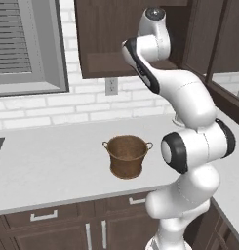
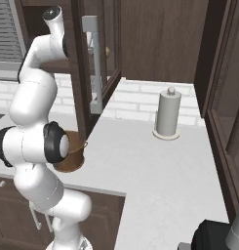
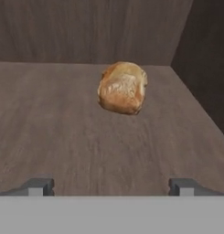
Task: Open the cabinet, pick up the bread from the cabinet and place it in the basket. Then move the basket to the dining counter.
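Brown cabinet (image 3: 63, 137) shelf — bread (image 3: 122, 87) near its right wall — end effector (image 3: 111, 186) spread wide, empty.

A home kitchen: dark wooden wall cabinet (image 1: 111, 44) over a white brick backsplash (image 1: 67, 105), a pale bench (image 2: 160, 171) above drawers (image 1: 43, 215), a paper-towel roll (image 2: 168, 113) standing on it.

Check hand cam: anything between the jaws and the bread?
Nothing. In the hand view, bare wooden cabinet shelf runs from the open gripper up to the bread.
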Controlling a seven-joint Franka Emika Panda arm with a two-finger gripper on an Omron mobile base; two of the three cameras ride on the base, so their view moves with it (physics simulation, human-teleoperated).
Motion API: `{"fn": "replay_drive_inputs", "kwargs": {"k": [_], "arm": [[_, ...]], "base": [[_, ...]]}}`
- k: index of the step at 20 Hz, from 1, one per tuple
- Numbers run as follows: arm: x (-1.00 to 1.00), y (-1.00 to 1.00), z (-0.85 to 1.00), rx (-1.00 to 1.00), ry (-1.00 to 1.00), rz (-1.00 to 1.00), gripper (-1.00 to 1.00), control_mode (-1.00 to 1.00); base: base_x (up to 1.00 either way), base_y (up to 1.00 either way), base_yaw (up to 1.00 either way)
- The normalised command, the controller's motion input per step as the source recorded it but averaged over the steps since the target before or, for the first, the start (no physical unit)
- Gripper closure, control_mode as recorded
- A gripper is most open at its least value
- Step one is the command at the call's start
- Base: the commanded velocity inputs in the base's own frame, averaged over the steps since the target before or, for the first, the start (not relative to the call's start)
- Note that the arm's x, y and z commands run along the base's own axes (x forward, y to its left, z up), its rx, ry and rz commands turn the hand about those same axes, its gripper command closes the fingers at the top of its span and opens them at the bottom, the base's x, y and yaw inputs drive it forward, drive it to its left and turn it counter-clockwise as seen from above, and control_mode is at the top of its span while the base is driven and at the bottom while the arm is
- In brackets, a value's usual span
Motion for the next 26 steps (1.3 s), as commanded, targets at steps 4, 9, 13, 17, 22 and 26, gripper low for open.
{"fn": "replay_drive_inputs", "kwargs": {"k": [4,9,13,17,22,26], "arm": [[0.44,-0.01,-0.39,0.01,-0.07,0.06,-1.0,-1.0],[0.27,-0.22,-0.05,0.0,-0.01,0.0,-1.0,-1.0],[0.27,-0.17,0.0,0.0,0.0,0.0,-1.0,-1.0],[0.27,-0.06,0.0,0.0,0.0,0.0,-1.0,-1.0],[0.22,-0.04,0.0,0.0,0.0,0.0,-1.0,-1.0],[0.28,0.0,-0.01,0.0,0.0,0.0,-1.0,-1.0]], "base": [[0.0,0.0,0.0],[0.0,0.0,0.0],[0.0,0.0,0.0],[0.0,0.0,0.0],[0.0,0.0,0.0],[0.0,0.0,0.0]]}}
